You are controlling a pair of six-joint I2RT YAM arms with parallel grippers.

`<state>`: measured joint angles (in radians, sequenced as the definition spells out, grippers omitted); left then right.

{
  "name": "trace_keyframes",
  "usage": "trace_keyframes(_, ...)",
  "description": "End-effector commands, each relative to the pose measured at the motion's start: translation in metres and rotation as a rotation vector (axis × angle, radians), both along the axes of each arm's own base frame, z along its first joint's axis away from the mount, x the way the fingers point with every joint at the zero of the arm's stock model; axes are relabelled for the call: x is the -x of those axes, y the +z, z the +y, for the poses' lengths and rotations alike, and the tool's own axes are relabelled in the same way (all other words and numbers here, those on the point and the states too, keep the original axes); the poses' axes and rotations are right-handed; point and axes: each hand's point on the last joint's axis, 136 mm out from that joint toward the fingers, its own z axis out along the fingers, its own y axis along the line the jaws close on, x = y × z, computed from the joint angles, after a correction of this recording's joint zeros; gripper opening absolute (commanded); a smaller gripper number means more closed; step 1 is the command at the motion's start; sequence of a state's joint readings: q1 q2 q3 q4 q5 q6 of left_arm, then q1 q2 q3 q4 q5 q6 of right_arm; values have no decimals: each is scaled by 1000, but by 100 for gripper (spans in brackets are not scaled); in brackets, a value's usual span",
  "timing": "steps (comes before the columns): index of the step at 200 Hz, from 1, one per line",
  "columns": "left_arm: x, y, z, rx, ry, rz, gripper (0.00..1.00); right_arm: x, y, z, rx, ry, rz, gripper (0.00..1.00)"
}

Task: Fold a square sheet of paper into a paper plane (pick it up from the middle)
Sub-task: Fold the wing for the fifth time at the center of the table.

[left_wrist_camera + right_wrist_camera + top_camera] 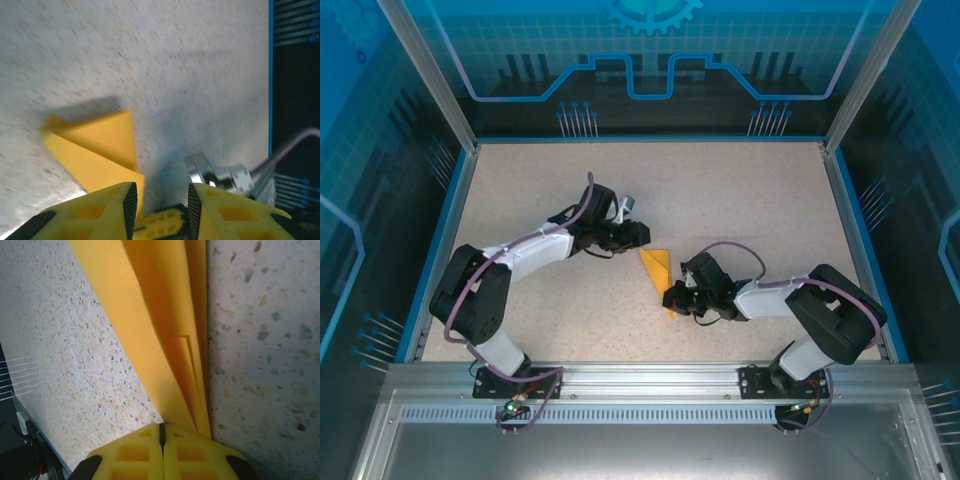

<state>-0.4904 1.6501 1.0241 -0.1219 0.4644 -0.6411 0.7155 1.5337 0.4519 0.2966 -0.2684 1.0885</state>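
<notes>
The orange-yellow paper [658,268] lies on the speckled table, folded into a narrow pointed paper plane shape with lengthwise creases. Its wide end is at the back and its tip points toward the near edge. My left gripper [642,236] is at the wide end. In the left wrist view its jaws [160,192] stand apart with part of my right gripper visible between them, and the paper [100,145] lies just left of the left finger. My right gripper [675,298] is at the narrow end. Its fingers [161,426] are closed together and rest over the paper [150,315], which runs under the right finger.
A blue rim [450,230] borders the table on the left, back and right, and its edge [270,75] shows in the left wrist view. Both arm bases sit on the metal rail [640,380] at the near edge. A purple cable [730,246] loops above the right wrist.
</notes>
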Motion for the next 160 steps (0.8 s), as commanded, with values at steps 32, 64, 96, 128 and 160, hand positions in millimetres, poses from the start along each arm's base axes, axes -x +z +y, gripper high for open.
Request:
trace_keyframes(32, 39, -50, -37, 6, -73, 152, 35, 23, -29, -18, 115, -10, 105, 6)
trace_keyframes(64, 44, -75, -41, -1, -73, 219, 35, 25, -29, -19, 119, -10, 104, 5)
trace_keyframes(96, 44, -99, -37, -45, -52, 268, 34, 27, -26, -18, 106, -9, 97, 6)
trace_keyframes(128, 51, -119, -32, -99, -52, 327, 33, 26, -1, -11, 44, 6, 53, 8)
trace_keyframes(160, 55, -128, -27, -119, -42, 340, 33, 33, 5, -16, 56, 29, 34, 11)
